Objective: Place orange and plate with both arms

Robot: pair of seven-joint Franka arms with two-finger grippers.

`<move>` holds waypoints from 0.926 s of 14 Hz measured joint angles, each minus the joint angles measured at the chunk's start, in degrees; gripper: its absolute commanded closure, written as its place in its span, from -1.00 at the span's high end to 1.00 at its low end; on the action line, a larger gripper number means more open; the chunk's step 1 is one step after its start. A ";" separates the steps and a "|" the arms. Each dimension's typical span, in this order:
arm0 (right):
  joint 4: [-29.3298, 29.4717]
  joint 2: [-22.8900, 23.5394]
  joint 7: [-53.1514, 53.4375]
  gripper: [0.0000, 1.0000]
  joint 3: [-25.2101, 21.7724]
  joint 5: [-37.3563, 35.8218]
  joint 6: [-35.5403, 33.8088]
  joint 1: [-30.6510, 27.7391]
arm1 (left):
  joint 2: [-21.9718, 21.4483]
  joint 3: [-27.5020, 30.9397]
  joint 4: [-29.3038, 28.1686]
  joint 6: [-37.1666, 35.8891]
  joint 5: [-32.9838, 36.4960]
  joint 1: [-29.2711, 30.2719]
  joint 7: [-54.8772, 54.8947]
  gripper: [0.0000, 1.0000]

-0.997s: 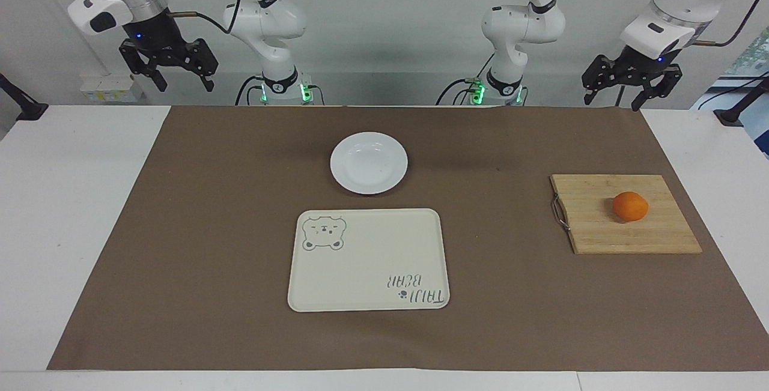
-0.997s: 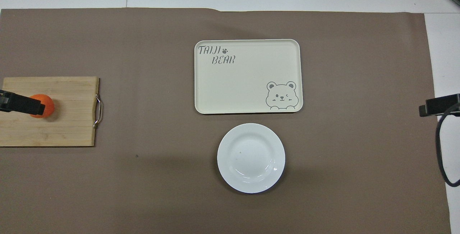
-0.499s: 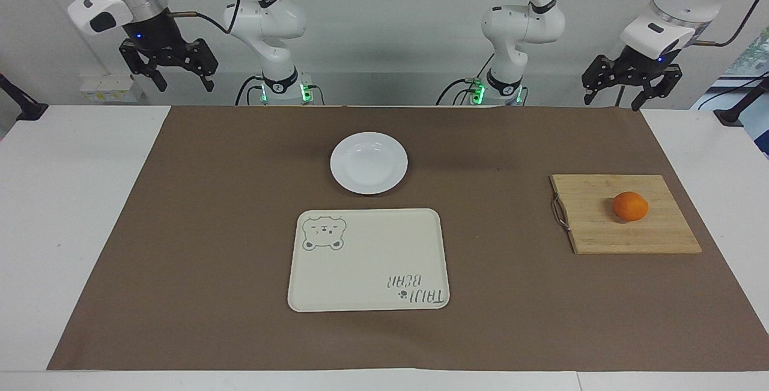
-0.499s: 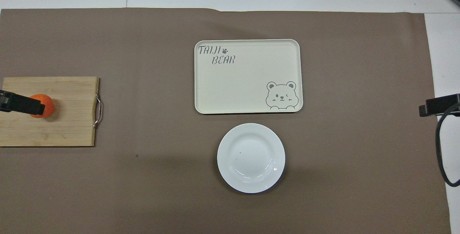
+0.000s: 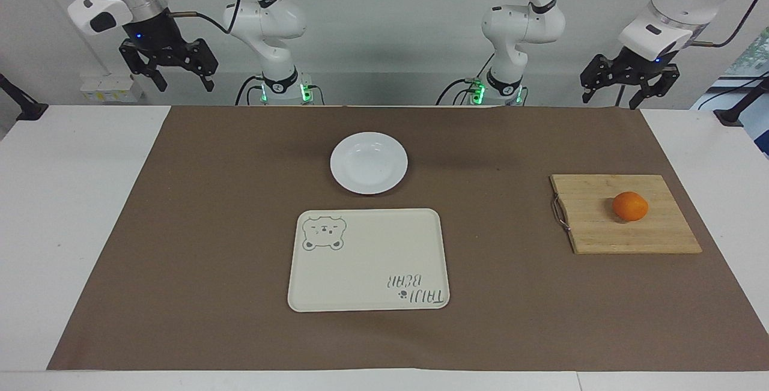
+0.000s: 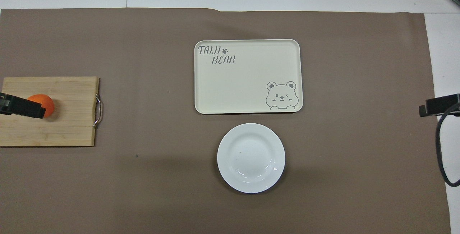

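The orange [image 5: 629, 206] lies on a wooden cutting board [image 5: 592, 226] toward the left arm's end of the table. The white plate [image 5: 369, 163] sits empty on the brown mat, midway between the two arm bases. My left gripper [image 5: 610, 101] hangs open and empty, high over the cutting board's end of the mat. In the overhead view one of its black fingers [image 6: 21, 106] covers part of the orange [image 6: 46, 101]. My right gripper [image 5: 184, 84] waits open and empty, high over the right arm's end of the table.
A cream tray [image 5: 367, 271] with a bear drawing and lettering lies just farther from the robots than the plate [image 6: 251, 157]. The board [image 6: 68, 126] has a metal handle [image 6: 97, 111] on the side toward the tray. White tabletop borders the brown mat [image 5: 210, 229].
My left gripper has shifted only very slightly. The right gripper, orange, plate and tray have stayed where they were.
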 measured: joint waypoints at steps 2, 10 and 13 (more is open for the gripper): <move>0.00 0.00 0.00 1.00 0.00 0.00 0.00 0.00 | 1.00 0.24 1.30 -0.04 0.02 0.29 0.00 1.00; 0.00 0.00 0.00 1.00 0.00 0.00 0.00 0.00 | 1.18 0.34 2.15 -0.46 0.02 0.79 -0.07 1.00; 0.00 0.00 0.00 1.00 0.00 0.00 0.00 0.00 | 1.18 0.33 2.16 -0.44 0.02 0.79 -0.08 1.00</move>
